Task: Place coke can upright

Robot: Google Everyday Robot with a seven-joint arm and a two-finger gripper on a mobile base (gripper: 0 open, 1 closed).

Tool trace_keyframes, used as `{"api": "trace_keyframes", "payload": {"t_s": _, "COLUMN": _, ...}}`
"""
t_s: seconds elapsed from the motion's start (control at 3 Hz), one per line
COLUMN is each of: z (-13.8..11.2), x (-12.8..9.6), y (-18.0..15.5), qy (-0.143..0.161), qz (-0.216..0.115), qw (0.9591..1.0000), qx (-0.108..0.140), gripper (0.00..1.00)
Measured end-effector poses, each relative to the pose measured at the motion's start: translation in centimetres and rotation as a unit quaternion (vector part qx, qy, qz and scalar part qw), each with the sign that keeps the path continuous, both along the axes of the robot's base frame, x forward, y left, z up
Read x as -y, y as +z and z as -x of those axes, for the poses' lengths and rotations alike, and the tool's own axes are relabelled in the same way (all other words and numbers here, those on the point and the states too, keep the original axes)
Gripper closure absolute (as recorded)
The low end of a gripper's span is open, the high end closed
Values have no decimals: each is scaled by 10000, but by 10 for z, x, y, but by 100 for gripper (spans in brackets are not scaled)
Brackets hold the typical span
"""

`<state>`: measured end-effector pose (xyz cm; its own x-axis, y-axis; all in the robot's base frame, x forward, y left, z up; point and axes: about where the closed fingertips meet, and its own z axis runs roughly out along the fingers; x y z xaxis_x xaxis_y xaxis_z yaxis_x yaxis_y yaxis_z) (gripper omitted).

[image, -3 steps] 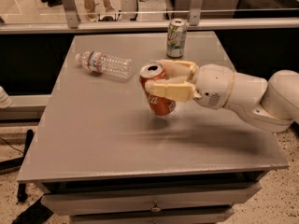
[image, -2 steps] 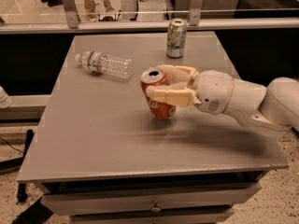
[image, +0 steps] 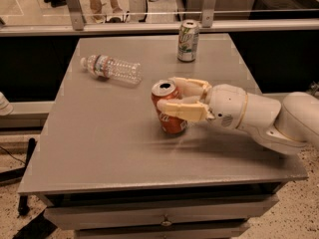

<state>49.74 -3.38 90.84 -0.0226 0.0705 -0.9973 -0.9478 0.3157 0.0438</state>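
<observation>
The red-orange coke can (image: 168, 122) stands slightly tilted near the middle of the grey table (image: 109, 143), its silver top facing up. My gripper (image: 172, 96) reaches in from the right on a white arm. Its two cream fingers (image: 182, 110) sit on either side of the can's upper half, opening to let go of it. The can's base looks to be on or just at the tabletop; I cannot tell whether it touches.
A green-and-silver can (image: 188, 40) stands upright at the back of the table. A clear plastic water bottle (image: 111, 68) lies on its side at the back left. A glass railing runs behind the table. Drawers sit under the front edge.
The can and gripper have lowered slightly toward the tabletop and the can is still slightly tilted. The bottle and green can have not moved.
</observation>
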Motion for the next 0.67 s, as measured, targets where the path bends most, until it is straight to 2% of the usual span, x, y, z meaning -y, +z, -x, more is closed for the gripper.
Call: {"api": "trace_keyframes", "payload": {"t_s": 0.67, "z": 0, "x": 2, "y": -2, "qy": -8, "qz": 28, "qw": 10000, "qx": -49, "gripper": 36}}
